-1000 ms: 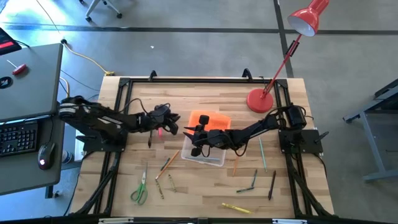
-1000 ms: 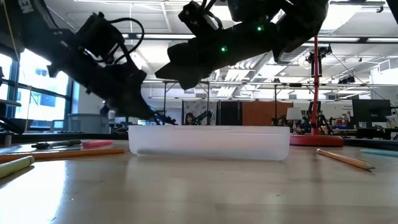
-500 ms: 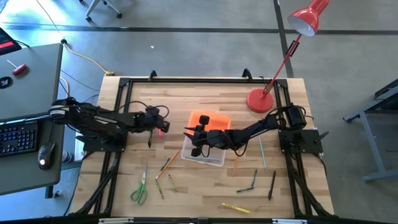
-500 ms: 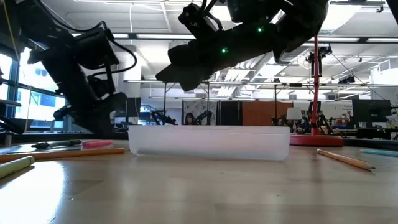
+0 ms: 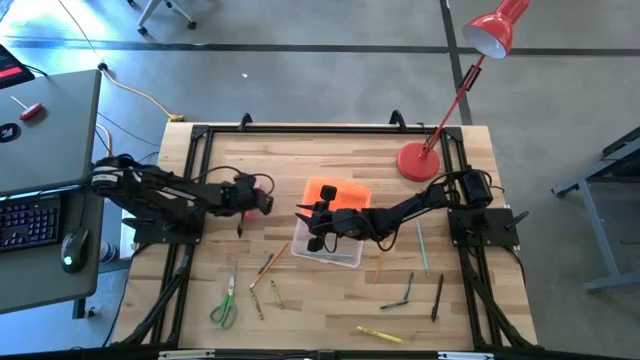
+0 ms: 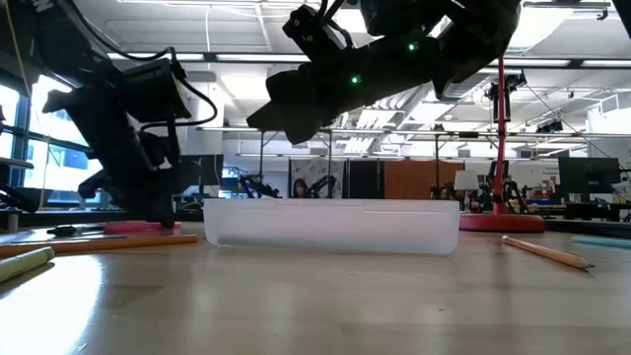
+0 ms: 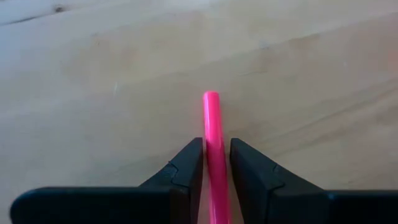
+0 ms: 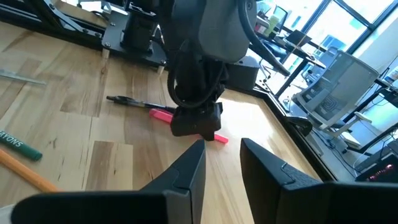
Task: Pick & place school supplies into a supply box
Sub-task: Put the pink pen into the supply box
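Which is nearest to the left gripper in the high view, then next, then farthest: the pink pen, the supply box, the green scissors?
1. Pink pen, between the left gripper fingers.
2. Supply box, mid-table.
3. Green scissors, near front edge.

Wooden table (image 5: 340,300) with scattered pencils (image 5: 268,266), scissors (image 5: 226,305)

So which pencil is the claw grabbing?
The pink one. It sits between the left claw's two fingers, on the wood left of the supply box. The other pencils lie loose with no claw near them.
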Tool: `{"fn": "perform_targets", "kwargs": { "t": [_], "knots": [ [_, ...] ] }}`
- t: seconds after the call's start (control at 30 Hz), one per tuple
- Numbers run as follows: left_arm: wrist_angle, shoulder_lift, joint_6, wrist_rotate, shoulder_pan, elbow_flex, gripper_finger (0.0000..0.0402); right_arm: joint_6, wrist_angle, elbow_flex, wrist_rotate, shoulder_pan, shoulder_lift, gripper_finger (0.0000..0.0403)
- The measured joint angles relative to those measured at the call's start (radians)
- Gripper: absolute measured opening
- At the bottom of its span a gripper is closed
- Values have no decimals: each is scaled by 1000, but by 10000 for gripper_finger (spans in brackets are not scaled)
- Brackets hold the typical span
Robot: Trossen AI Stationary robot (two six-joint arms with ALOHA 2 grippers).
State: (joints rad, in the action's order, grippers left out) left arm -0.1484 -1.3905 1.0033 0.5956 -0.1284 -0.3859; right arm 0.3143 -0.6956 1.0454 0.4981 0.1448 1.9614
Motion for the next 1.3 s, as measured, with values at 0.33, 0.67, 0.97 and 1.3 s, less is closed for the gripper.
{"fn": "perform_targets", "kwargs": {
  "t": [0.33, 0.67, 0.97, 1.3],
  "knots": [
    [171, -170, 39, 108, 0, -3, 115, -3, 0, 0, -10, 0, 0, 79],
    [200, -308, 241, 279, 119, -2, 98, -3, 2, 0, -61, 0, 0, 78],
    [237, -295, 221, 291, 127, -7, 35, 21, -24, 0, -27, 23, -7, 78],
    [257, -85, -248, -20, 130, -229, 35, 49, 163, -1, 330, 143, -225, 74]
  ]
}}
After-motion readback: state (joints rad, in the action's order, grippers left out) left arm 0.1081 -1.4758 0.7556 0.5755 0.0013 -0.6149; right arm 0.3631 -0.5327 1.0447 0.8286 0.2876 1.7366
